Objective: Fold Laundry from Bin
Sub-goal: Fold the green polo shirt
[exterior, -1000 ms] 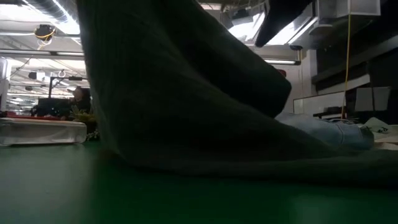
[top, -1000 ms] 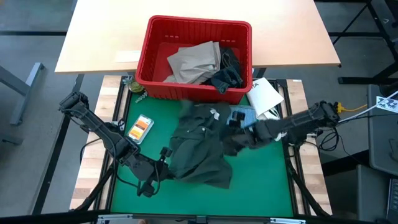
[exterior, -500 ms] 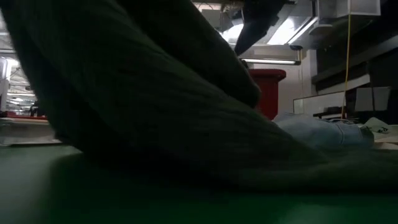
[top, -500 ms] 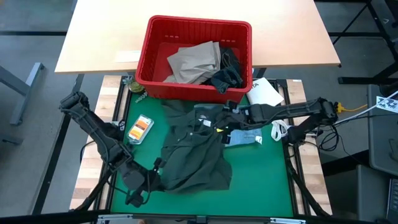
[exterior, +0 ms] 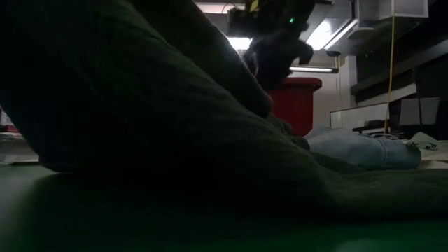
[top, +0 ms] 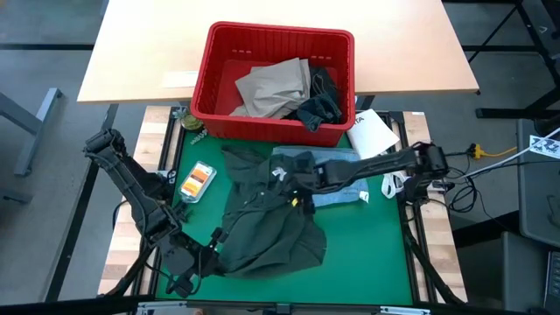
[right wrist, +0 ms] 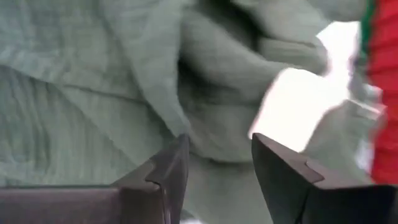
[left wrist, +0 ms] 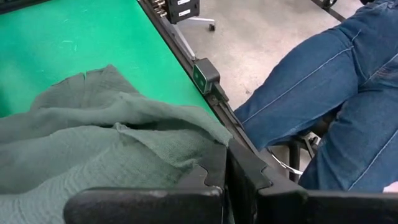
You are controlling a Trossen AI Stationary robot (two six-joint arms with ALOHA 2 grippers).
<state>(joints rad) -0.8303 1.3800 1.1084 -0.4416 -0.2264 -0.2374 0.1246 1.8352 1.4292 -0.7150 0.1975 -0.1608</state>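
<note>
The dark green garment (top: 267, 214) is seen spread in a rumpled heap across the green counter (top: 367, 254), lower middle of the high view, not yet flattened and not yet folded. Its lower left corner is clamped in the left pincer (top: 213, 254), fingers together on the cloth; in the left wrist view the fabric (left wrist: 106, 143) is seen running straight into the shut fingers. The right pincer (top: 293, 182) is reached in from the right of the frame to the garment's upper part near the collar, and in the right wrist view its fingers (right wrist: 168, 168) are seen standing apart with folds of cloth beyond them and nothing gripped.

A light blue garment (top: 346, 179) is lying partly under the right arm, just right of the green one. The red bin (top: 273, 83) sits at the top centre, on the wooden table beyond the green counter, and it is far from emptied: tan trousers (top: 273, 86) and a dark piece (top: 319, 103) are left inside.

So progress is judged early. 2 pieces are out, 1 is folded, at least 2 remain in the bin. The green garment would need spreading flat first.
</note>
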